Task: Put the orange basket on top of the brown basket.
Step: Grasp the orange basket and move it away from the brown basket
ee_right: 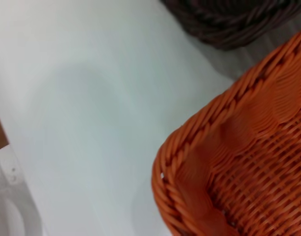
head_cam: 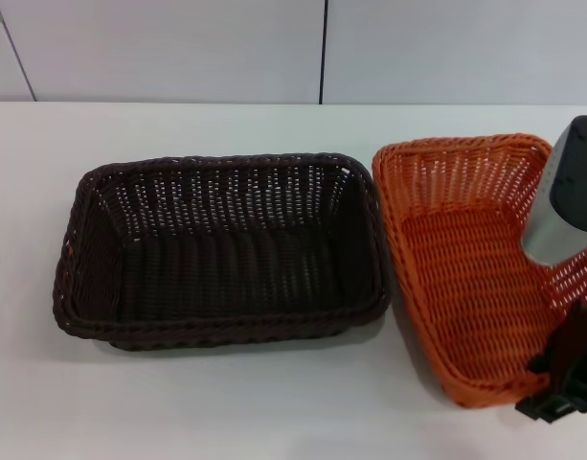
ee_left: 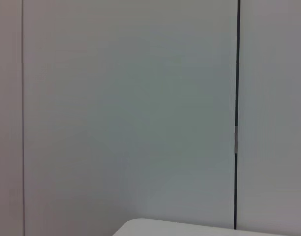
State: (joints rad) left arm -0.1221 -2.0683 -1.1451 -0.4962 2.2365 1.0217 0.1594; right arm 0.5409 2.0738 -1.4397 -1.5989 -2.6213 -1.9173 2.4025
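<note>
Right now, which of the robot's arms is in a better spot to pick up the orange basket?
The right one. The right gripper hangs at the near side of the orange basket, which sits right of the brown basket. The left arm is not seen over the table; its camera faces a wall.

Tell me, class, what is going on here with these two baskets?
The right gripper is at the near side of the orange basket, whose side nearest the brown basket looks tilted up. The two stand side by side on the white table, not yet stacked. Whether the gripper has hold of the rim cannot be told. The left arm is out of sight.
</note>
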